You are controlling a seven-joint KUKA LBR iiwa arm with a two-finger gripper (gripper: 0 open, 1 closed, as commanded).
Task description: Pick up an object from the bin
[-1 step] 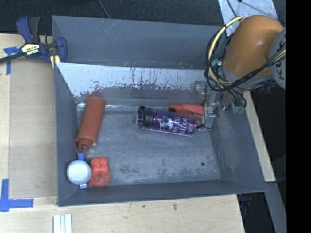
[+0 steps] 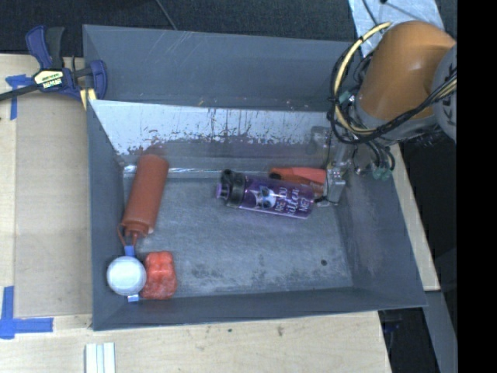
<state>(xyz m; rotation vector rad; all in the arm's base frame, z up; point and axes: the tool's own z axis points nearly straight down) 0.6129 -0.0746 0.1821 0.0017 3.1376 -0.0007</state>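
Observation:
My gripper [image 2: 334,183] hangs low at the right end of the bin floor, its metal fingers pointing down beside the right end of a purple bottle. That purple bottle [image 2: 268,195] lies on its side with its black cap to the left. Just behind it lies an orange-red flat thing [image 2: 299,175], its right end touching or passing behind my fingers. Whether anything sits between the fingers is hidden.
At the bin's left lies a brown-red cylinder [image 2: 146,194]. Below it, in the front left corner, sit a white ball [image 2: 125,275] on a blue piece and a red lumpy block [image 2: 160,274]. The arm's orange cover and cables overhang the right wall.

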